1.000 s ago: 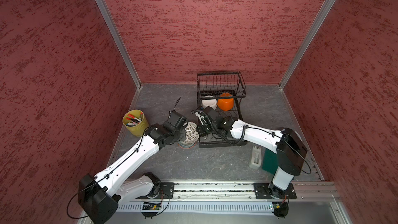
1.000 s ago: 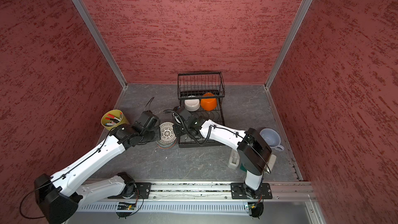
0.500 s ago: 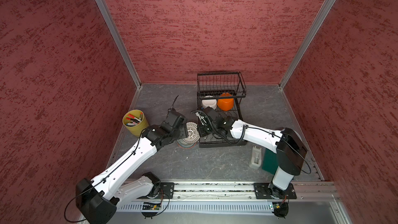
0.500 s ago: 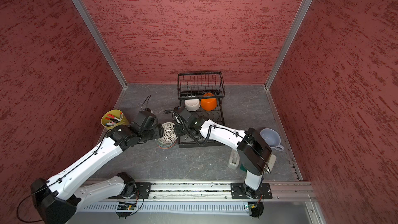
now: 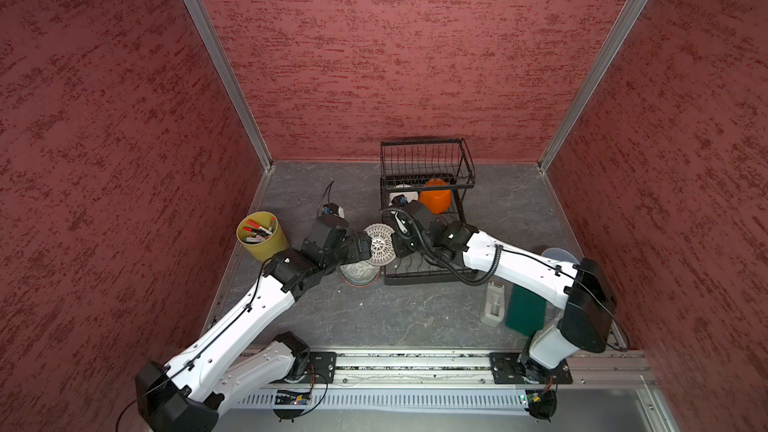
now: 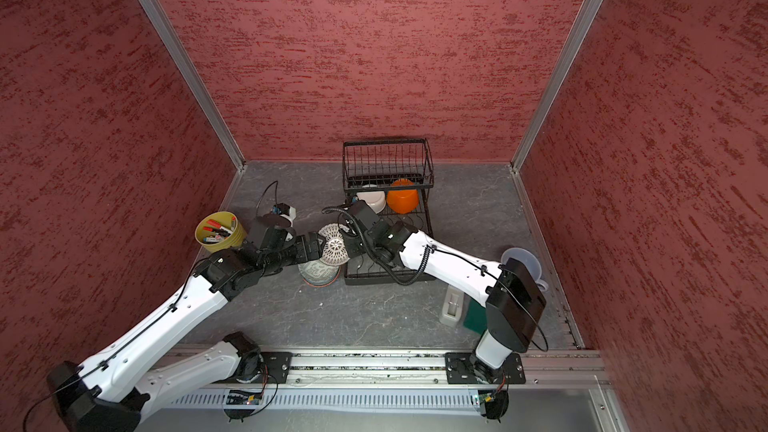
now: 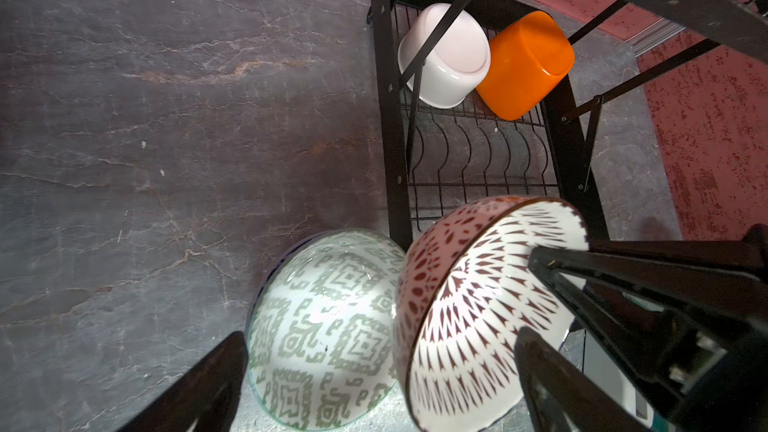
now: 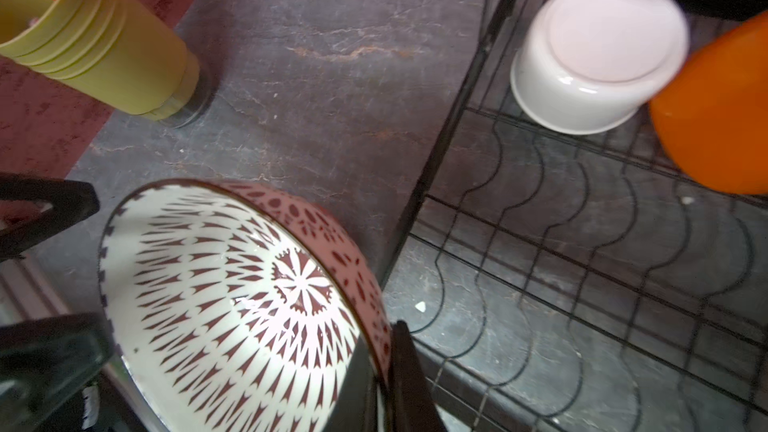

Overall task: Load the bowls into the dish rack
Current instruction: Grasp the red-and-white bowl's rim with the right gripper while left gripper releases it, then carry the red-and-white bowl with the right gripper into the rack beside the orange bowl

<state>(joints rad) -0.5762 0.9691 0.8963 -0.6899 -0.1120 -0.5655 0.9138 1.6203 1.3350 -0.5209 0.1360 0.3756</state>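
Just left of the rack [image 5: 424, 281], the right gripper [image 5: 394, 242] pinches the rim of a red bowl [image 5: 378, 244] (tipped on edge, above the table). The left gripper [image 5: 365, 248] is spread wide around it. A white bowl [image 5: 405, 194] and an orange bowl [image 5: 435, 200] sit upturned on the rack's base tray. A green bowl [image 5: 359, 274] rests below.

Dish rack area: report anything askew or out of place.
The red-patterned bowl stands on edge in midair beside the dish rack, its rim pinched by the right gripper. Nothing looks spilled or broken.
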